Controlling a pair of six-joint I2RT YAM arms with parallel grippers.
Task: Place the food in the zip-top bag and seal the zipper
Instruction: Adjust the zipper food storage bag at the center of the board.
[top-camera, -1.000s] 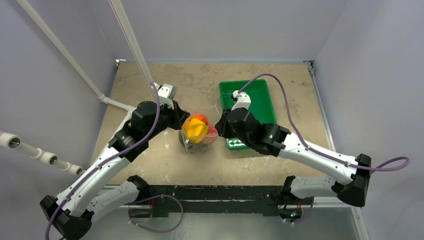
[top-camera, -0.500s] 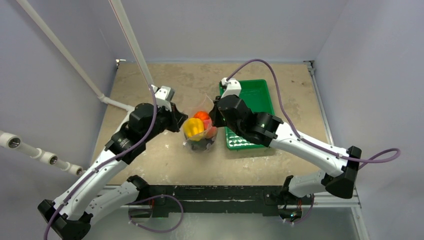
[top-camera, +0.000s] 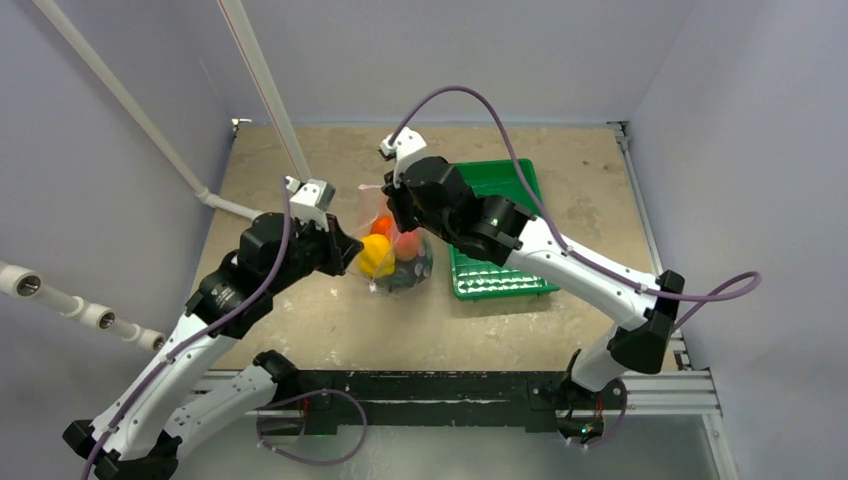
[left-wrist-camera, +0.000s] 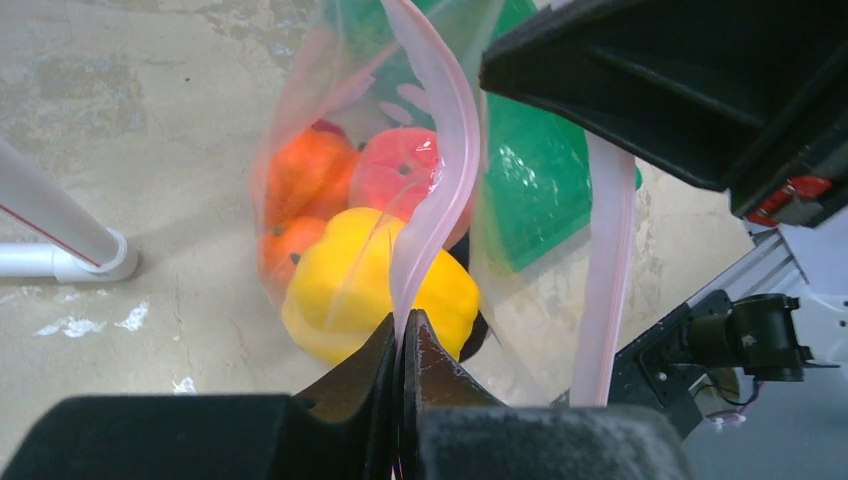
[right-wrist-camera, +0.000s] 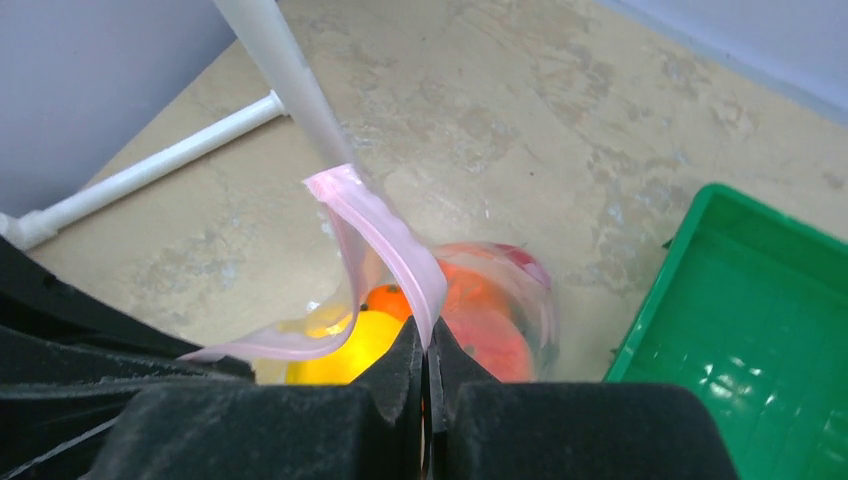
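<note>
The clear zip-top bag (top-camera: 398, 262) hangs between my two grippers at the middle of the table. Inside it lies the food: a yellow piece (top-camera: 376, 256) (left-wrist-camera: 340, 290), a red one (left-wrist-camera: 402, 172) (right-wrist-camera: 492, 342) and orange ones (left-wrist-camera: 305, 175) (right-wrist-camera: 386, 298). The pinkish zipper (left-wrist-camera: 447, 150) (right-wrist-camera: 385, 235) runs as an open, curved strip along the bag's top. My left gripper (top-camera: 352, 250) (left-wrist-camera: 403, 328) is shut on one part of the strip. My right gripper (top-camera: 393, 215) (right-wrist-camera: 427, 348) is shut on another part, on the tray side.
A green ribbed tray (top-camera: 505, 275) (right-wrist-camera: 760, 310) sits just right of the bag. A slanted white pipe (top-camera: 262, 85) (right-wrist-camera: 282, 70) comes down at the back left, with a fitting on the table (left-wrist-camera: 60, 255). Walls close in the table's left, back and right.
My right gripper has shut on the zipper strip and swung back and left, away from the tray. The bag has shifted slightly with it. The left gripper stayed shut on the strip.
</note>
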